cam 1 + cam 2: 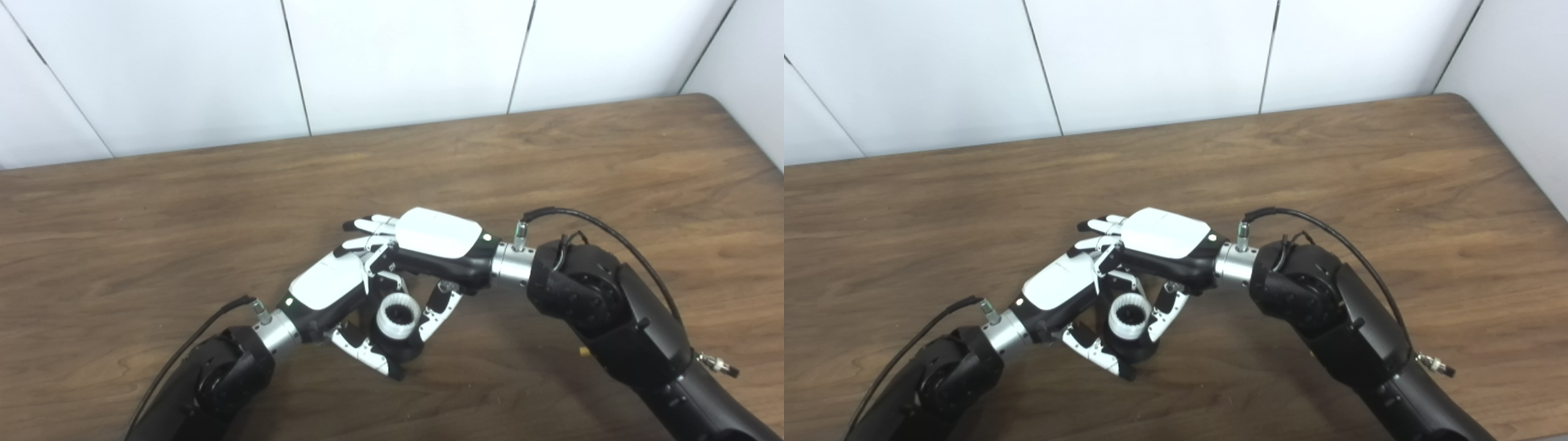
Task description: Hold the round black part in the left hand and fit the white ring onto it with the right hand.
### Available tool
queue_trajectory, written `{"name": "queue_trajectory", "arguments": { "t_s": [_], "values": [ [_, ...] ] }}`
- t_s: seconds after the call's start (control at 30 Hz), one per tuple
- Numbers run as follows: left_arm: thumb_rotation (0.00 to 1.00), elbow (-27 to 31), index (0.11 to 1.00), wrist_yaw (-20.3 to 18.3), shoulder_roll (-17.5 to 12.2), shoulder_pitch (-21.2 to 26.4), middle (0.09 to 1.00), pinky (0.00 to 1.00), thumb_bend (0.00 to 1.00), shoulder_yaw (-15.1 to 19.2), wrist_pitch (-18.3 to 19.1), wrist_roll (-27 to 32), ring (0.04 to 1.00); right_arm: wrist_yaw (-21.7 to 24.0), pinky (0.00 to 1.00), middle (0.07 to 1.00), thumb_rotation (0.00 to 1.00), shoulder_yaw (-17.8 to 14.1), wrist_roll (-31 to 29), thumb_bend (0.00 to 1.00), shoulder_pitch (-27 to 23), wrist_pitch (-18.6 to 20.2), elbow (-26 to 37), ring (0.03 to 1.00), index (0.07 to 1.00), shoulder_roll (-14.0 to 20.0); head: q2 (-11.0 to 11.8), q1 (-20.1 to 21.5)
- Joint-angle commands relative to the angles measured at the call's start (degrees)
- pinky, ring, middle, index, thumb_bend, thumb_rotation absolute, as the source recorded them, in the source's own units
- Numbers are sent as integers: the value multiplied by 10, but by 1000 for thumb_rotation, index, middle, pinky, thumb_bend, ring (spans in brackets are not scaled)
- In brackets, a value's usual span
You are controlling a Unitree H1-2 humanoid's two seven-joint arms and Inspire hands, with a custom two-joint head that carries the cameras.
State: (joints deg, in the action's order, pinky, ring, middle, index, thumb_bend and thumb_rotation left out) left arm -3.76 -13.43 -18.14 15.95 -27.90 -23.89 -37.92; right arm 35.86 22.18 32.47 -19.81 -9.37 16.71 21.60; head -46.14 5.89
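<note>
Black, jointed robot arms enter from the bottom edge on both sides and bend inward, so that the two hands meet low in the middle of the scene, above a brown wooden table (551, 159).

Nearest the viewer sits the round black part (401, 352), gripped in the left hand (331, 291). That hand's thumb runs under and in front of the part, and its fingers curl round the far side, so the part is held firmly and lifted off the table. A white ring (398, 315) with a toothed inner edge sits on top of the black part, its opening facing up toward the cameras. How far down the ring has seated on the part cannot be told.

Just beyond and to the right, the right hand (438, 245) lies palm down over the left hand, its white back plate facing up. Its thumb (442, 309) reaches down and touches the right side of the ring. Some of its fingers bend down behind the ring, where they are mostly hidden, while others stretch out to the left past the left hand. Whether this hand truly grips the ring or only presses on it cannot be told.

Farther back, the tabletop runs to a rounded far right corner. Behind it stands a white panelled wall (398, 55) with thin dark seams.
</note>
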Motion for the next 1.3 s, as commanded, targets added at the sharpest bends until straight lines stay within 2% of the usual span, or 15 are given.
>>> {"name": "queue_trajectory", "arguments": {
  "t_s": [0.0, 0.4, 0.77, 0.87, 1.0, 1.2, 1.27],
  "values": [
    [54, 2, 482, 6, 7, 11, 840, 1000, 524, -6, -23, -5, 966, 8, 1000, 893, 133, 9, 17, 525, 2, 3, 1, 1000, 484, 13, 0, 1],
    [53, -25, 483, -1, 20, 21, 851, 987, 524, -17, -15, -8, 968, 16, 989, 878, 129, 25, 19, 524, 4, 5, 13, 1000, 484, 32, -2, -3],
    [56, -26, 482, -31, 31, 26, 870, 1000, 525, -27, 21, -6, 986, 10, 962, 880, 128, 33, 29, 524, 3, -17, 13, 1000, 484, 51, -1, -6],
    [57, -31, 482, -43, 37, 30, 869, 1000, 525, -27, 33, 3, 990, -8, 945, 873, 128, 37, 40, 524, 3, -39, 9, 1000, 484, 57, 0, -9],
    [57, -28, 482, -67, 41, 33, 879, 1000, 525, -25, 69, 19, 999, -48, 922, 861, 130, 41, 70, 525, 6, -87, 1, 1000, 483, 65, 1, -10],
    [58, -46, 482, -68, 42, 36, 842, 1000, 525, -22, 67, 38, 996, -112, 903, 850, 130, 47, 129, 525, 9, -158, -14, 1000, 483, 73, 4, -11],
    [59, -47, 482, -71, 41, 35, 798, 1000, 525, -23, 72, 41, 985, -130, 905, 850, 130, 55, 156, 525, 8, -171, -16, 1000, 483, 79, 4, -11]
  ]
}}
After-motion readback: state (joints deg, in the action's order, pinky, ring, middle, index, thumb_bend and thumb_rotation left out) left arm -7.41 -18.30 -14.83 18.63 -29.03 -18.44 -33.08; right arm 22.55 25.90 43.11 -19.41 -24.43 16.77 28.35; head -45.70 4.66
